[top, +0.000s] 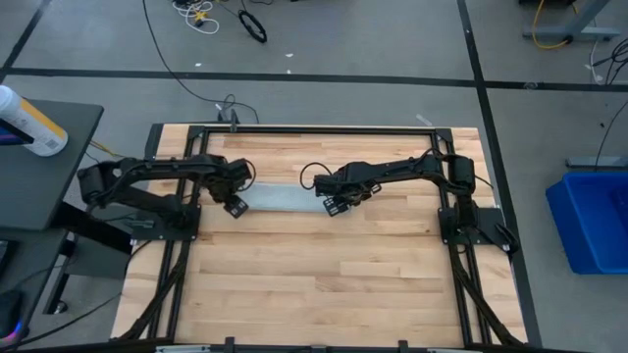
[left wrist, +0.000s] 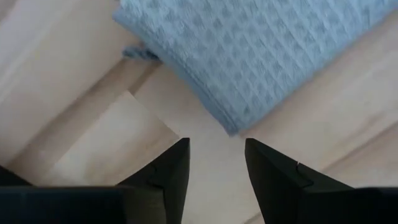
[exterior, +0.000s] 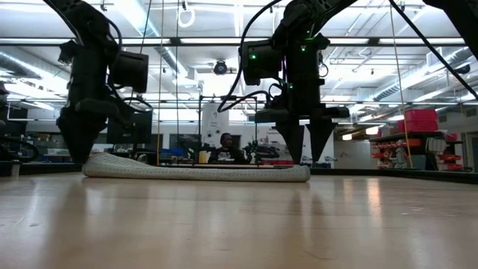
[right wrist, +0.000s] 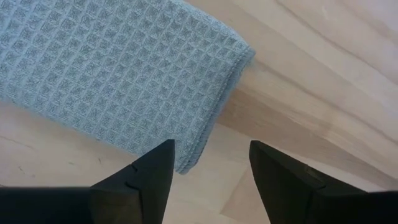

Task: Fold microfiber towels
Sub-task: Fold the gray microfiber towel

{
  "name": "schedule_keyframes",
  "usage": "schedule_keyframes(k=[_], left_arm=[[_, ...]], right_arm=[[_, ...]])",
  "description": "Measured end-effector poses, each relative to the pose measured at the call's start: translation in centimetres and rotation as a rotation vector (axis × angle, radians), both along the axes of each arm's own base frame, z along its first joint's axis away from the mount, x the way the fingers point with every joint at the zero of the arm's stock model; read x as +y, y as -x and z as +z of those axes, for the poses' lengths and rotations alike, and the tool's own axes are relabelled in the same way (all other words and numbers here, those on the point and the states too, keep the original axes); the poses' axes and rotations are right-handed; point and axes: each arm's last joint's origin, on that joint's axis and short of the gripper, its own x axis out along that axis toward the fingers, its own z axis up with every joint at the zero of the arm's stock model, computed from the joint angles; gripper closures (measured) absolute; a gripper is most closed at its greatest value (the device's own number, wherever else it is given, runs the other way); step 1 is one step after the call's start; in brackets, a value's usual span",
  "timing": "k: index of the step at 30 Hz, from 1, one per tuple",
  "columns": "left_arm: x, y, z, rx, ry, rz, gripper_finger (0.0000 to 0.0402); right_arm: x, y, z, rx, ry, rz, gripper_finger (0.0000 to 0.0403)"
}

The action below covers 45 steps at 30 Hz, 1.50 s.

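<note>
Folded towel (exterior: 196,171) flat on table (top: 324,284), waffle weave only in wrist views, left gripper (left wrist: 216,163) and right gripper (right wrist: 211,163) released, empty, one at each end.

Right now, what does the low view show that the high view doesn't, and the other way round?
Only the low view shows the room beyond the table: a seated person, ceiling lights, shelving, and the towel edge-on as a flat folded strip. Only the high view shows the bright blue bin off to the right, the spray bottle on the dark side table, floor cables, and the whole wooden table. Both show the left gripper and the right gripper, fingers apart, poised over opposite ends of the pale blue towel without holding it.
</note>
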Motion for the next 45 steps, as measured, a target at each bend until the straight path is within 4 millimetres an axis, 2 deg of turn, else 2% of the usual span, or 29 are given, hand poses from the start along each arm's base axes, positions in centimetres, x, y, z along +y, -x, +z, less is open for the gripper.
schedule_keyframes(k=[4,9,15,21,26,32,41,45], left_arm=[[0.2,-0.2,-0.2,0.013,-0.033,-0.001,0.0235],[0.3,0.1,-0.2,0.057,-0.085,0.030,0.0254],[0.3,0.5,-0.2,0.112,-0.122,0.079,0.0324],[0.4,0.4,-0.2,0.113,-0.150,0.091,0.0393],[0.6,0.0,-0.1,0.063,-0.160,0.063,0.0397],[0.8,-0.5,-1.1,0.089,-0.139,0.053,0.0399],[1.1,-1.3,-2.6,0.125,-0.092,0.006,0.0400],[1.1,-1.3,-2.6,0.124,-0.097,-0.008,0.0400]], right_arm=[[0.0,0.0,0.0,0.001,0.000,0.004,0.0177],[0.0,0.0,0.0,0.001,0.000,0.005,0.0190],[0.4,0.0,0.0,0.001,0.000,0.016,0.0198],[0.6,-0.1,0.0,0.002,0.011,0.018,0.0183],[0.6,0.0,0.0,0.007,0.011,0.018,0.0192],[0.6,0.0,0.0,0.007,0.011,0.018,0.0209],[0.3,-0.2,0.0,-0.017,-0.019,-0.008,0.0174],[0.2,-0.2,0.0,-0.021,-0.020,-0.014,0.0178]])
